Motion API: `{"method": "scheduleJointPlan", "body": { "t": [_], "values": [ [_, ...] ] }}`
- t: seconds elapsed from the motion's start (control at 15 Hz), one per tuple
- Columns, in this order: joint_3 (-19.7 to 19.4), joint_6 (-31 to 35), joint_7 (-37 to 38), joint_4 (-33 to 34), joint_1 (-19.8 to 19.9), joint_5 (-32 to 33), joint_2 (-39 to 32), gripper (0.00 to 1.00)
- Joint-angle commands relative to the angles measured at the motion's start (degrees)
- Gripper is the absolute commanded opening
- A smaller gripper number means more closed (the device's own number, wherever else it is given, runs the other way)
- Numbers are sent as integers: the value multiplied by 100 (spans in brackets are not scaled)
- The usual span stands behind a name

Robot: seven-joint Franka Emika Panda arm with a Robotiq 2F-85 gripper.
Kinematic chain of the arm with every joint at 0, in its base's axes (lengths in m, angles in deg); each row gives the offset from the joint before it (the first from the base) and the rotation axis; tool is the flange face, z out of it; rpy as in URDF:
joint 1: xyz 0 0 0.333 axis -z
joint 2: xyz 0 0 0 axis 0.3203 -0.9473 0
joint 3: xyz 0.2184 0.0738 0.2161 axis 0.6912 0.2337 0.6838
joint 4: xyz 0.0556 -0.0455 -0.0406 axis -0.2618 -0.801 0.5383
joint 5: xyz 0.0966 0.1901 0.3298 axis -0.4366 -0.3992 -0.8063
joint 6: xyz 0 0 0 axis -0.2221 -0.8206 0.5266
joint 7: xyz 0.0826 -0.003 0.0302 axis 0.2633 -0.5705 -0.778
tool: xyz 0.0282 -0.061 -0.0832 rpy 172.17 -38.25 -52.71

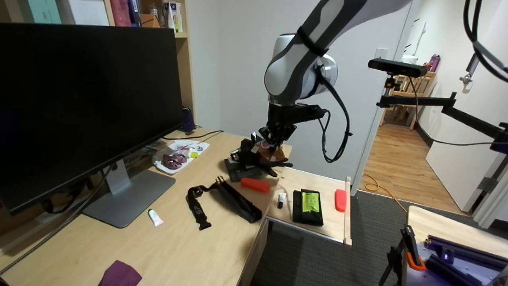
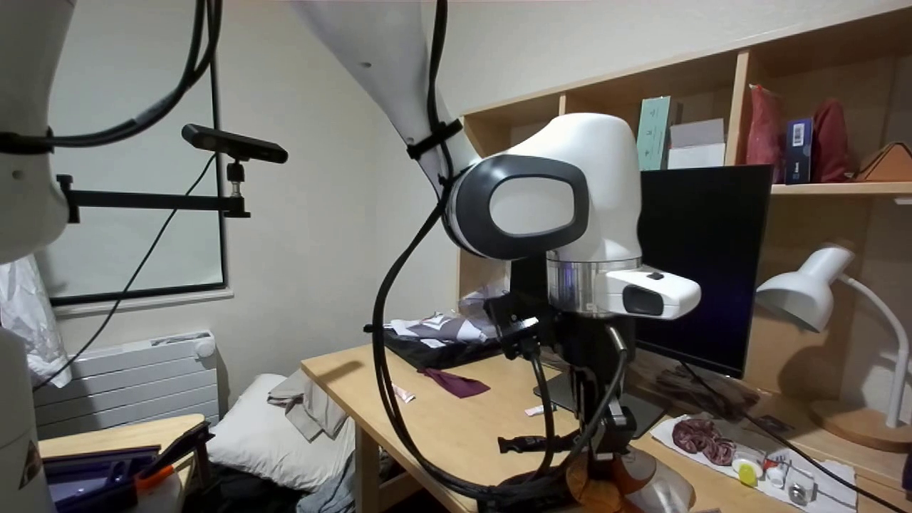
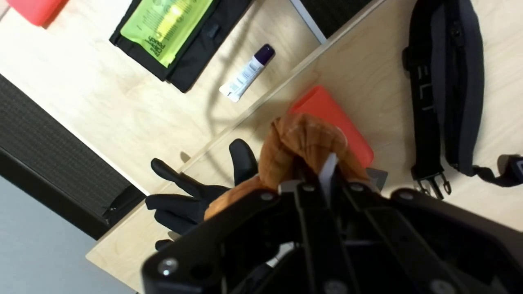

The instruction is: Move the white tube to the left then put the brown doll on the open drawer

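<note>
The brown doll (image 3: 302, 139), a crumpled soft lump, is pinched between the fingers of my gripper (image 3: 322, 185), with a white tag-like strip between the fingertips. In an exterior view the doll (image 1: 279, 155) hangs under the gripper (image 1: 274, 143) near the desk's far corner, by a black glove. It also shows low in an exterior view (image 2: 595, 491). The open drawer (image 1: 293, 178) is a pale flat tray beside the desk. A white tube with dark cap (image 3: 245, 77) lies in it, also seen in an exterior view (image 1: 281, 200). Another white tube (image 1: 155, 217) lies on the desk.
The drawer holds a black pouch with a green packet (image 1: 310, 202) and a red item (image 1: 340, 200). On the desk are a red-orange stick (image 1: 255, 184), a black belt bag (image 1: 236, 200), the black glove (image 3: 192, 198) and a monitor (image 1: 87, 103).
</note>
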Motion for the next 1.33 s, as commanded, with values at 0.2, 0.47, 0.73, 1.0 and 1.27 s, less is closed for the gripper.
{"method": "scheduleJointPlan", "body": {
  "t": [0.2,0.47,0.73,1.0,1.27],
  "values": [
    [-141,-53,187,198,435,-841,-315,8],
    [-371,223,208,391,646,-790,-855,8],
    [-479,739,128,653,819,-744,-1452,8],
    [-143,1015,-233,888,1116,-867,-2009,8],
    [89,1110,-300,1197,1245,-865,-2479,8]
  ]
}}
